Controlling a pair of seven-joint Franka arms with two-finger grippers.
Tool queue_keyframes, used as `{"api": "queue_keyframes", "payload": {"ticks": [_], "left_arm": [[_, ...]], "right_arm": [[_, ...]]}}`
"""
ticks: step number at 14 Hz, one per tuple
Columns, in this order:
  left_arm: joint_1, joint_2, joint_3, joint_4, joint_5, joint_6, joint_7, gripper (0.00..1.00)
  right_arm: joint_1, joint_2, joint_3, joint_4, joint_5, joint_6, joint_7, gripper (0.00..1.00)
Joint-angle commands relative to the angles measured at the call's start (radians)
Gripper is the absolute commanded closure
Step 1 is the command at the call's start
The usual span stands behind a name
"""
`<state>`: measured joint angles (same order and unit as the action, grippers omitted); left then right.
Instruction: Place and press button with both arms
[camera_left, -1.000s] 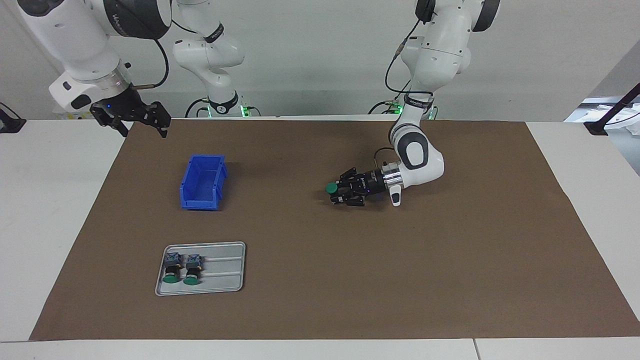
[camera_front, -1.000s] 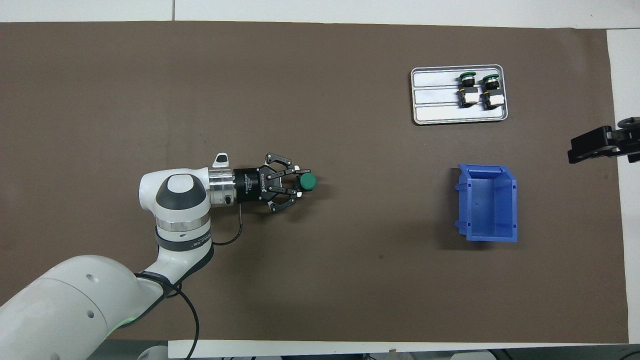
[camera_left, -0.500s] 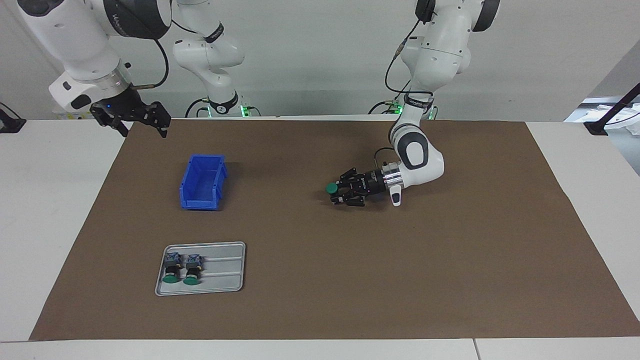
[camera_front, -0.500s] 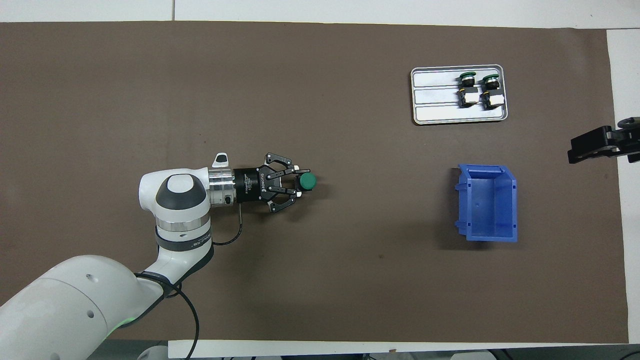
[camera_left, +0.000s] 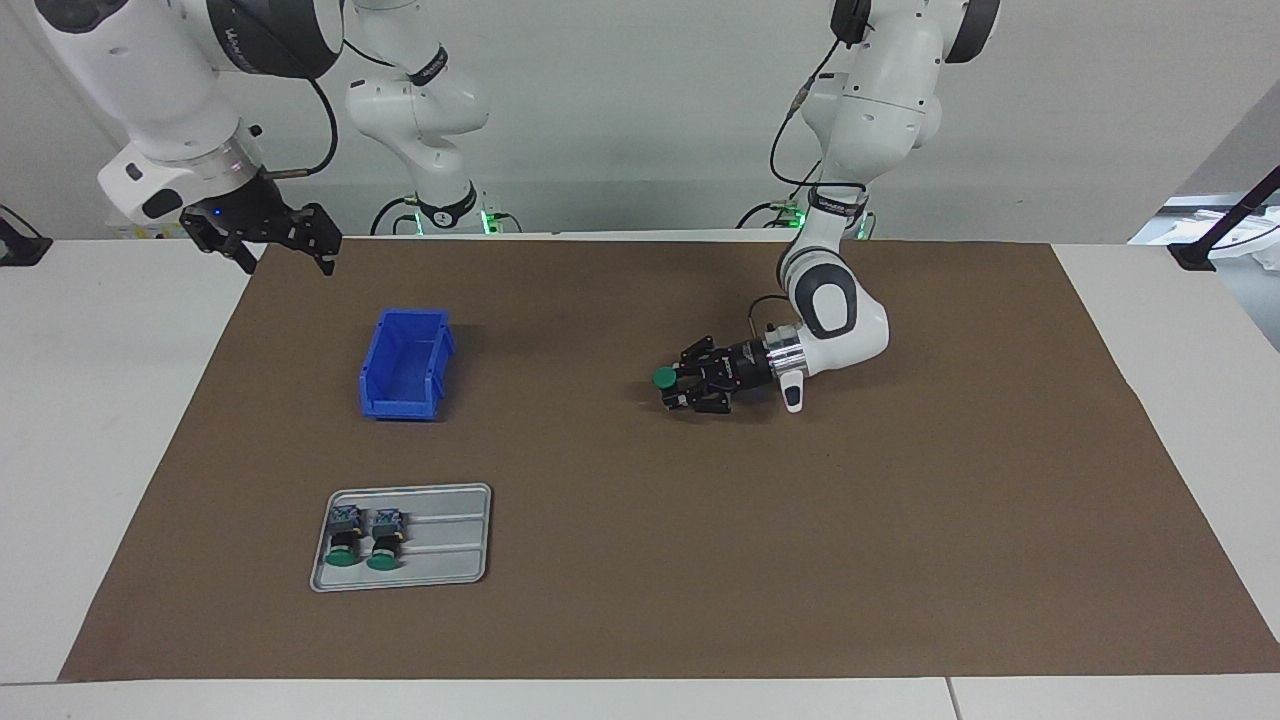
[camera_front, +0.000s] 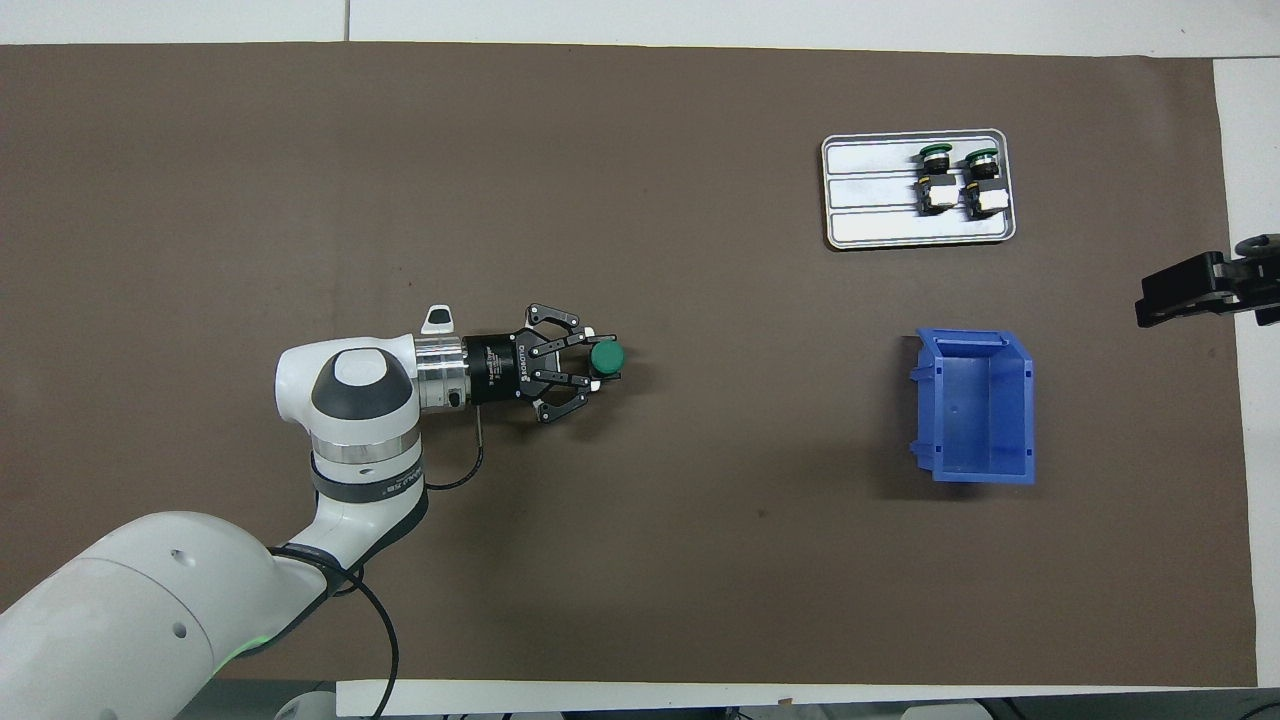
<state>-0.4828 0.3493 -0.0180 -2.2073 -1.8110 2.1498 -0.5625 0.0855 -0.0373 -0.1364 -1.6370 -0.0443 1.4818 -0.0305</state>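
Brown matting (camera_left: 900, 520) covers the table under me, with my two white arms reaching over it. My left gripper (camera_left: 684, 384) lies low and level over the mat's middle, its jaws closed across the black body of the button (camera_left: 664, 377). My right gripper (camera_left: 283, 240) waits raised over the mat's corner at the right arm's end, jaws spread, holding nothing. Below it sit a blue bin (camera_left: 405, 364) and a grey tray (camera_left: 440, 560) with two spare buttons (camera_left: 358, 540). I judge the button light, rigid and smooth-sided, best held around its barrel as now. Its long axis runs upright, across my left jaws, green cap pointing up.
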Motion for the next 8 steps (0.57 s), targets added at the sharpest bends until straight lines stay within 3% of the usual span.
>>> {"api": "queue_keyframes", "payload": {"ticks": [1, 2, 3, 8], "left_arm": [[-0.036, -0.016, 0.007, -0.017, -0.022, 0.088, -0.02, 0.43], [-0.036, -0.016, 0.007, -0.012, -0.022, 0.09, -0.031, 0.36], [-0.039, -0.015, 0.007, -0.012, -0.022, 0.091, -0.037, 0.02], [-0.046, -0.033, 0.01, -0.017, -0.022, 0.093, -0.04, 0.0]], "right_arm": [[-0.004, -0.019, 0.001, -0.02, 0.001, -0.006, -0.022, 0.01], [-0.004, -0.019, 0.001, -0.02, 0.001, -0.006, -0.022, 0.01], [-0.004, -0.019, 0.001, -0.02, 0.001, -0.006, -0.022, 0.01], [-0.004, -0.019, 0.001, -0.02, 0.001, -0.006, -0.022, 0.01]]}}
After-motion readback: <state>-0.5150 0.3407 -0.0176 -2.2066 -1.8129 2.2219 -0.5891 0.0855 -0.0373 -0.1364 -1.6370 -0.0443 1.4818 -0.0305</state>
